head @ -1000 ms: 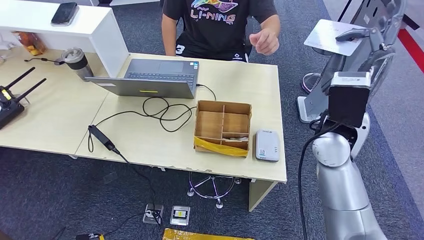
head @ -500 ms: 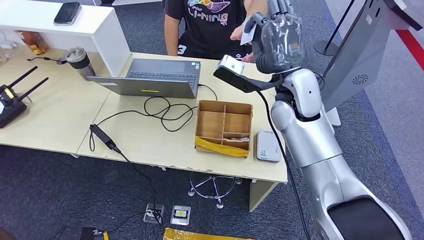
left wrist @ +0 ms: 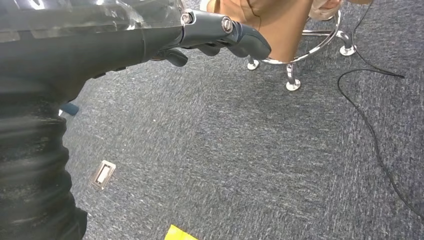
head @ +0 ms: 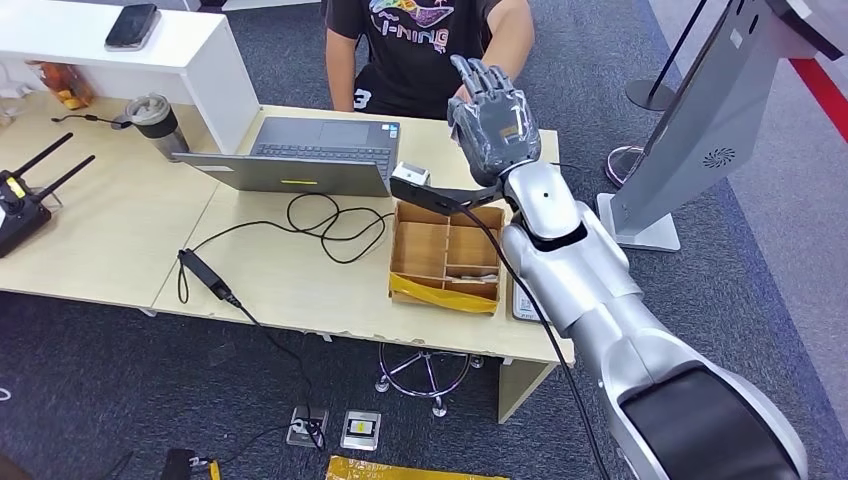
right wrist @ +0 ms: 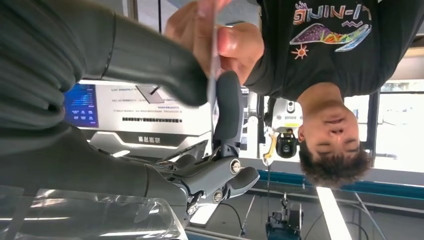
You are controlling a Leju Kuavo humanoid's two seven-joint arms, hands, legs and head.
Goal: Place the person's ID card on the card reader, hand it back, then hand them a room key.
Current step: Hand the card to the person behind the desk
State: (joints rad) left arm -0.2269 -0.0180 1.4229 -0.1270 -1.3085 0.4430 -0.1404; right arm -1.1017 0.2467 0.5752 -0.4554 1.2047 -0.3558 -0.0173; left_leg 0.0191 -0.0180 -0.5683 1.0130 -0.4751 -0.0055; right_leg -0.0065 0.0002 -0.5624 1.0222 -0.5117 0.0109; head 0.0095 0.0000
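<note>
reaching up over the far edge of the desk (head: 300, 290), our right hand (head: 492, 120) meets the person's hand (right wrist: 210, 30) in front of the person's chest. in the right wrist view a thin card (right wrist: 214, 55) stands edge-on between our thick thumb (right wrist: 150, 60) and a dark finger (right wrist: 227, 107); the person's fingers pinch the same card at its other end. we cannot tell whether our fingers are pressing the card or just lying beside it. in the head view the fingers point upward, close together, back of the hand toward us.

our left hand (left wrist: 165, 35) hangs over grey carpet (left wrist: 250, 160), fingers curled loosely with nothing in them.

below the right hand, on the desk, sits one brown box (head: 446, 255) with dividers, yellow tape on its near side. just beside the box, under our forearm, lies one white reader (head: 524, 300), mostly hidden. left of the hand one open laptop (head: 300, 155) faces the person, a black cable (head: 320, 225) looping from it across the desk. farther left stand one tumbler (head: 155, 122) and one black radio (head: 25, 200) with two antennas. one phone (head: 130, 25) lies on a white shelf (head: 200, 60) beyond. to the hand's right a grey kiosk (head: 710, 120) stands on the carpet.
</note>
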